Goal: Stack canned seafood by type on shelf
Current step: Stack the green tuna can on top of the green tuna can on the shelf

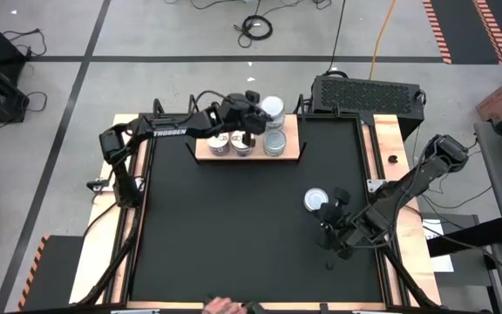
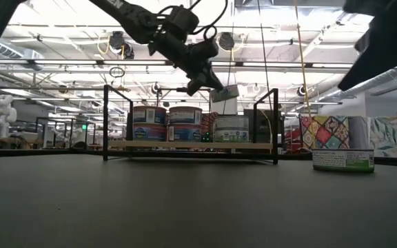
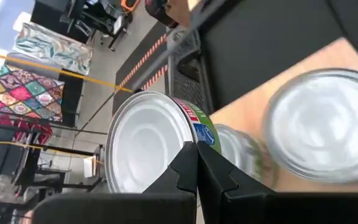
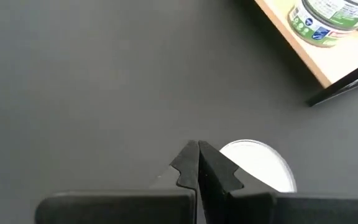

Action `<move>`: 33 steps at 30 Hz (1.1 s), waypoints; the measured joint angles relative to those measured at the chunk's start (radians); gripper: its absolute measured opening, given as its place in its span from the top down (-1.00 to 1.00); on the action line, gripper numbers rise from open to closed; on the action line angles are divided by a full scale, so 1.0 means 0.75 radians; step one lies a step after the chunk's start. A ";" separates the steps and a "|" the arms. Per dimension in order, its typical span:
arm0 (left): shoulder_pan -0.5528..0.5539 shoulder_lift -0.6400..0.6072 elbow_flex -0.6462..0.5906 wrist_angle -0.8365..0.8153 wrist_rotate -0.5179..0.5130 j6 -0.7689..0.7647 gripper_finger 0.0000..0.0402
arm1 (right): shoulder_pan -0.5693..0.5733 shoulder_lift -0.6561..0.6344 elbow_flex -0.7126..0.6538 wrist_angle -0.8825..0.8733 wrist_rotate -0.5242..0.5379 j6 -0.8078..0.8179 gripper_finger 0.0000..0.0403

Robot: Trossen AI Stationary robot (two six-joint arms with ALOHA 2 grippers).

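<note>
From above, the left gripper [image 1: 253,118] hangs over the shelf [image 1: 296,138], which sits at the far edge of the table [image 1: 234,227]. A silvery tin [image 1: 272,108] shows right at its tip, above the shelf's far side. Three more tins [image 1: 242,144] line the shelf's near side. A lone tin [image 1: 316,201] sits toward the table's right edge, just beside the right gripper [image 1: 329,214].

At table level, the left gripper [image 2: 205,83] carries its tilted tin [image 2: 225,92] clear above the shelved row, probably to stack it on the matching plain tin [image 2: 231,129].

The left wrist view shows the fingers [image 3: 188,168] pinched together on that tin's rim [image 3: 148,146], so it hangs by its edge.

The right wrist view shows its fingers [image 4: 194,163] closed on nothing, the loose tin [image 4: 257,165] just beyond them, likely next.
</note>
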 joint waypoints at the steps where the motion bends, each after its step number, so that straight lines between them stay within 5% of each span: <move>1: 0.015 0.019 0.028 0.000 0.017 0.003 1.00 | -0.024 0.000 0.000 -0.001 -0.011 -0.034 1.00; 12: 0.056 0.242 0.385 -0.310 0.069 0.026 1.00 | -0.222 -0.039 -0.057 0.037 -0.076 -0.371 1.00; 24: 0.077 0.250 0.390 -0.409 0.075 -0.015 1.00 | -0.379 -0.498 -0.234 0.255 -0.176 -0.664 1.00; 33: 0.079 0.295 0.390 -0.419 0.078 -0.049 1.00 | -0.378 -0.556 -0.240 0.273 -0.177 -0.742 1.00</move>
